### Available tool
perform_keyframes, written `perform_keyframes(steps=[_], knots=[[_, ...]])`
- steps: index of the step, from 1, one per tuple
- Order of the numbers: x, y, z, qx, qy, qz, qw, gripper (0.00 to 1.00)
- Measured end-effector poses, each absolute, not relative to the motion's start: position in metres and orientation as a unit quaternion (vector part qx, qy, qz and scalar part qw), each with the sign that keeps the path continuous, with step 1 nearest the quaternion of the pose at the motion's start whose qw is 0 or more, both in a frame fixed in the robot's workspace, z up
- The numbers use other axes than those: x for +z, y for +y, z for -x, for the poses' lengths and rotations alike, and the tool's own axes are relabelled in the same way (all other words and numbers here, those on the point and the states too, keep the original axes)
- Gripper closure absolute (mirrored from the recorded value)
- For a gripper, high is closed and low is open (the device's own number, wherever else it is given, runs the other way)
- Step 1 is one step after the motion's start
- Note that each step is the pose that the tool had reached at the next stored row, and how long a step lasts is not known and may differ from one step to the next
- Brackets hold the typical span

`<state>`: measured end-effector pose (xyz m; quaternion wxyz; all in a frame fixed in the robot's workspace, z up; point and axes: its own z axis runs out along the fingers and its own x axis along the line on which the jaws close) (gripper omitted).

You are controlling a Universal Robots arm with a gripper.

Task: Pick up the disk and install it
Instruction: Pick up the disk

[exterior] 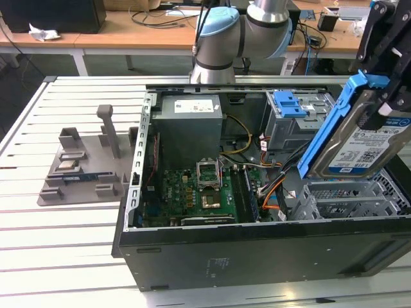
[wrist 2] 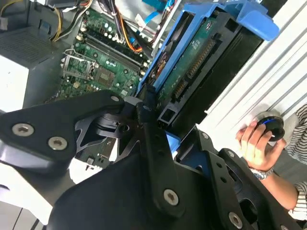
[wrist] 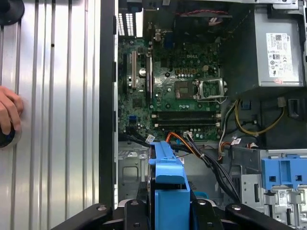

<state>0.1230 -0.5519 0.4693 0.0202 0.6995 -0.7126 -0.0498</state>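
The disk (exterior: 363, 144) is a silver hard drive with a blue-and-white label and blue carrier rails. It hangs tilted in the air above the open computer case's (exterior: 257, 250) side at the exterior view's right. My gripper (exterior: 387, 96) is shut on its upper part. In the second wrist view the disk (wrist 2: 199, 57) shows its green circuit-board underside between the black fingers (wrist 2: 144, 120). In the first wrist view the blue rail of the disk (wrist: 168, 182) sticks out from between the fingers (wrist: 132, 207), over the case's metal drive bay (wrist: 129, 165).
A metal cage with a blue latch (exterior: 289, 102) stands behind the open drive bay (exterior: 350, 196). The motherboard (exterior: 192, 192), power supply (exterior: 189, 122) and loose cables (exterior: 273, 189) lie inside. A grey holder block (exterior: 83, 167) sits on the slatted table. A person's hand (wrist 2: 254, 143) rests on a round device.
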Motion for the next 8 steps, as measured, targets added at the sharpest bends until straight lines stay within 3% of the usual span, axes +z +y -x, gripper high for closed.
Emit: perform_keyframes(steps=[8], knots=[[0.456,-0.552,-0.139,-0.051,-0.713,-0.699,0.021,0.63]])
